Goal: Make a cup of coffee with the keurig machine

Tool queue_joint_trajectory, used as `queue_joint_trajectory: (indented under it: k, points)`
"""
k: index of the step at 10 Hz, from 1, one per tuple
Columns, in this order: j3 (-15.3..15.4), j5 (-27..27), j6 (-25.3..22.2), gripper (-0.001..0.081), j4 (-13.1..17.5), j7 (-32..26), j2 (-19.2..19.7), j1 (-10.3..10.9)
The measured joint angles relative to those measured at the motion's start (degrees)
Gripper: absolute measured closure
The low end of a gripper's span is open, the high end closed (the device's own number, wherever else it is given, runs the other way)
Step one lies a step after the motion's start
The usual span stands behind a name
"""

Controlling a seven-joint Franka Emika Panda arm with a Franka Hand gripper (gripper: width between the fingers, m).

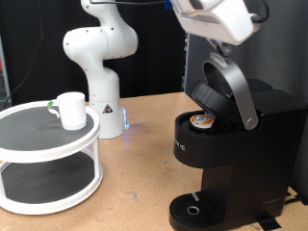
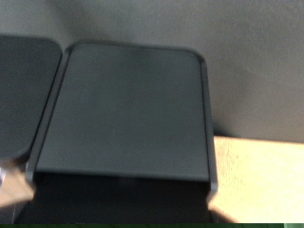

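The keurig machine (image 1: 231, 154) stands at the exterior view's right, black and boxy. Its lid (image 1: 214, 94) is raised by the silver-grey handle (image 1: 241, 91), and a tan-topped coffee pod (image 1: 201, 120) sits in the open chamber. Its round drip tray (image 1: 195, 209) is bare. The cup (image 1: 69, 110), a white mug, stands on the top tier of a round white stand (image 1: 48, 173) at the exterior view's left. My gripper (image 1: 221, 40) hangs just above the raised lid handle, holding nothing. In the wrist view its blurred fingertips (image 2: 9, 185) sit wide apart over a dark flat panel (image 2: 123, 104).
The white robot base (image 1: 101, 67) stands behind the stand, near the middle of the wooden table (image 1: 140, 164). A dark panel rises behind the machine at the exterior view's right.
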Motion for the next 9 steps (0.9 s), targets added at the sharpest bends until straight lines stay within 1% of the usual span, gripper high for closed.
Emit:
queue_joint_trajectory:
  k: [2, 6, 9]
  points:
    - [-0.9, -2.4, -0.1, 0.0804, -0.9, -1.0, 0.0, -0.9]
    - [-2.1, -3.9, 1.1, 0.0804, -2.9, -4.3, 0.2, -2.0]
    - [-2.8, -5.9, 4.9, 0.0804, -6.1, -6.2, 1.3, -3.1]
